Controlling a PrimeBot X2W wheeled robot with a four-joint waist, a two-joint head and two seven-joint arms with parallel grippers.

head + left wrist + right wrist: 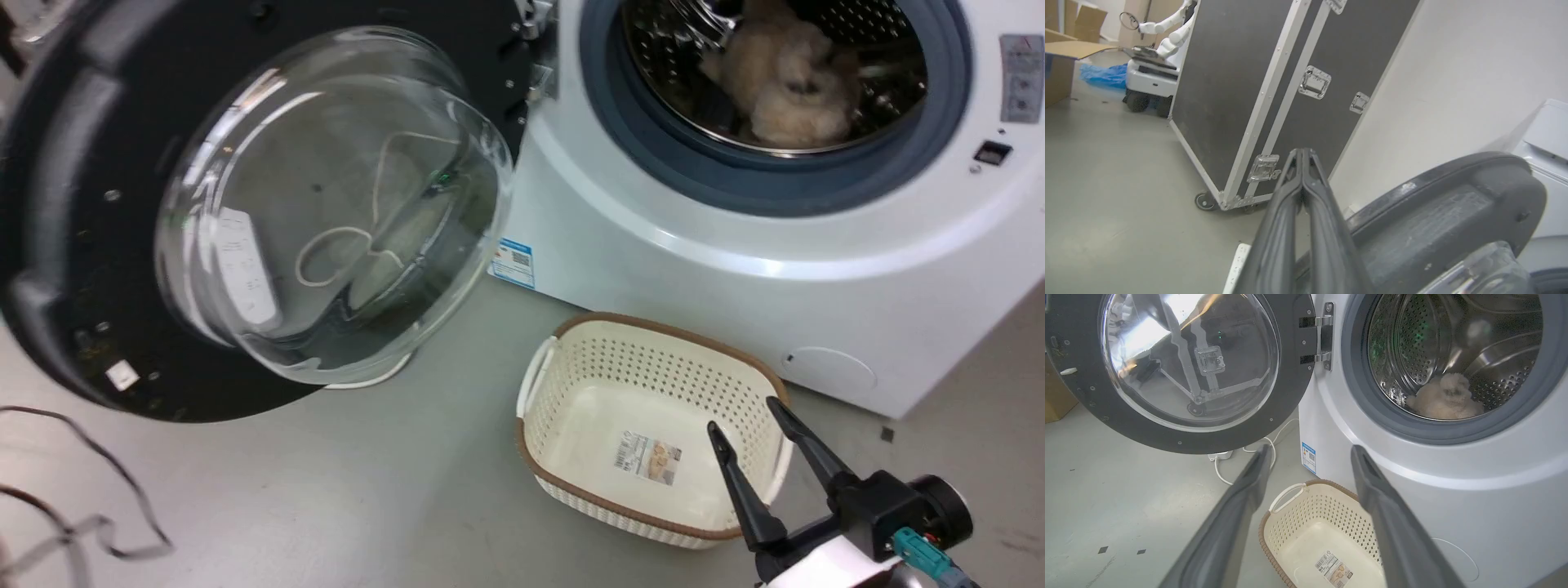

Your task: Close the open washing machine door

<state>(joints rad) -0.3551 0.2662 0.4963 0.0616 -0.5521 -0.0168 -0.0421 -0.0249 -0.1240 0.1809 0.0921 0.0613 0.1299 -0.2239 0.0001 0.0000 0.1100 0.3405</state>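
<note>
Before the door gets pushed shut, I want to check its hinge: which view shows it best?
The right wrist view: the metal hinge faces the camera in full, between the washing machine door and the white front. The head view crops it at the top edge. The left wrist view gives the door's dark rim.

Count: one washing machine [735,269], one door [73,245], one basket [620,367], one fluffy bundle [788,77], one wheeled case [1241,81], two grippers: left gripper [1302,153], right gripper [740,414].
</note>
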